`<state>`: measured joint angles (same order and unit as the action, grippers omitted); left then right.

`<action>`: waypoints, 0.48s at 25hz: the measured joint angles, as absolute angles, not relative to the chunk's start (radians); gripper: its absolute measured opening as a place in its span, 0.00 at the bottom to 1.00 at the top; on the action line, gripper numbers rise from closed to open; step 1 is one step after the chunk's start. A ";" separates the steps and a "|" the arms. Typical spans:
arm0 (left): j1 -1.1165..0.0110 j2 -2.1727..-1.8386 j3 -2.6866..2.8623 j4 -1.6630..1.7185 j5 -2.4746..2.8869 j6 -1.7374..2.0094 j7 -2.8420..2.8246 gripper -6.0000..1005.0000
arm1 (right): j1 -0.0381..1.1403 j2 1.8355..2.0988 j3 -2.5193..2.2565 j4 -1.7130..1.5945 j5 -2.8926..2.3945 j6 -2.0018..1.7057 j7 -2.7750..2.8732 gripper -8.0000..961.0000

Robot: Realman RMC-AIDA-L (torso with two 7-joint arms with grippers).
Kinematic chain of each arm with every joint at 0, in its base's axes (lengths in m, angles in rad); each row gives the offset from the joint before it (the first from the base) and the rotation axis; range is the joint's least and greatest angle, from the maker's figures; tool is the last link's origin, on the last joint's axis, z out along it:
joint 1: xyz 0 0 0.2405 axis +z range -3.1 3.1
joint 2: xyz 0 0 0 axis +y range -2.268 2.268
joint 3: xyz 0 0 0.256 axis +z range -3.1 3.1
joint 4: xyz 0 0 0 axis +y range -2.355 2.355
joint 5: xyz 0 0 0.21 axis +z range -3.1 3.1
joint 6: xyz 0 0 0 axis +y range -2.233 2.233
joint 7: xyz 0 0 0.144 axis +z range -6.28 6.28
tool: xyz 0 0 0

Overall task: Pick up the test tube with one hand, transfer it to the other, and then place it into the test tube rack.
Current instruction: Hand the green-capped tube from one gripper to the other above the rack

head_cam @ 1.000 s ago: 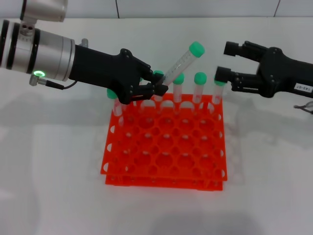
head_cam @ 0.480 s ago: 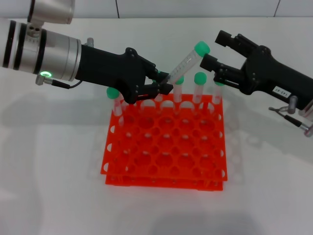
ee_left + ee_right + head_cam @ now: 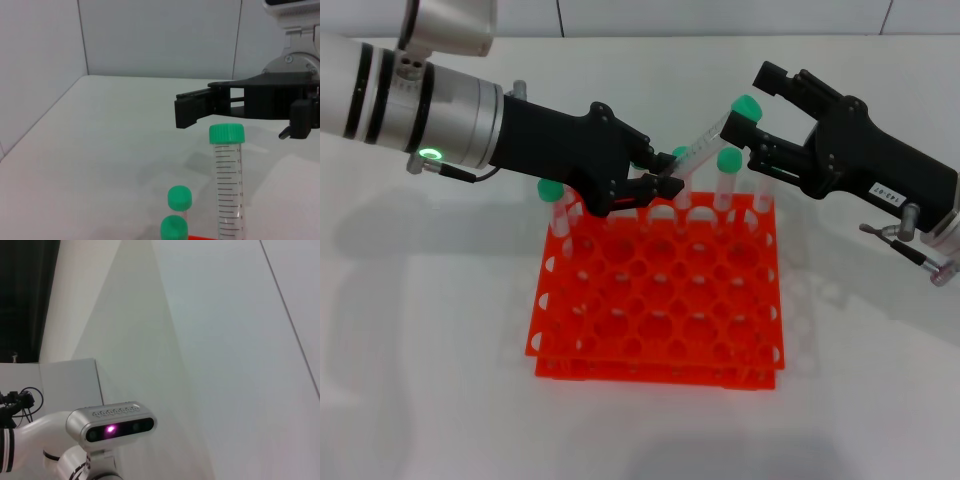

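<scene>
Clamped on the lower end of the test tube (image 3: 705, 140), the left gripper (image 3: 658, 184) holds it above the back rows of the test tube rack (image 3: 658, 300). This tube is slim and clear, printed with graduation marks and closed by a green screw cap; its long axis is tilted, cap end up and toward the robot's right, bottom end down in the left gripper's fingertips. At the cap, the right gripper (image 3: 748, 108) has its two black fingers spread apart, one on each side of the cap; whether either finger touches it cannot be told. That gripper carries a small white label on its side. Below, other green-capped tubes (image 3: 727, 180) stand upright in the orange-red rack's back row on the white table (image 3: 440, 350).
</scene>
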<state>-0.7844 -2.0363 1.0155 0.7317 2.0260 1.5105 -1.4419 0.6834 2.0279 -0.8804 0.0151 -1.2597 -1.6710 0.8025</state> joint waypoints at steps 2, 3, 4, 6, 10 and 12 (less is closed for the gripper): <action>-0.786 -2.038 1.018 0.732 2.027 1.509 -1.442 0.23 | 0.689 2.028 -0.880 0.029 -1.257 -1.672 0.791 0.86; -0.787 -2.038 1.018 0.732 2.028 1.509 -1.442 0.23 | 0.691 2.028 -0.880 0.036 -1.255 -1.672 0.785 0.86; -0.788 -2.039 1.019 0.732 2.028 1.509 -1.443 0.23 | 0.693 2.028 -0.881 0.040 -1.255 -1.672 0.782 0.86; -0.789 -2.040 1.019 0.732 2.028 1.509 -1.443 0.23 | 0.693 2.028 -0.880 0.041 -1.254 -1.672 0.780 0.86; -0.791 -2.042 1.019 0.732 2.028 1.501 -1.443 0.23 | 0.693 2.028 -0.880 0.042 -1.255 -1.669 0.778 0.86; -0.792 -2.045 1.020 0.732 2.028 1.497 -1.443 0.23 | 0.693 2.028 -0.881 0.042 -1.257 -1.668 0.773 0.86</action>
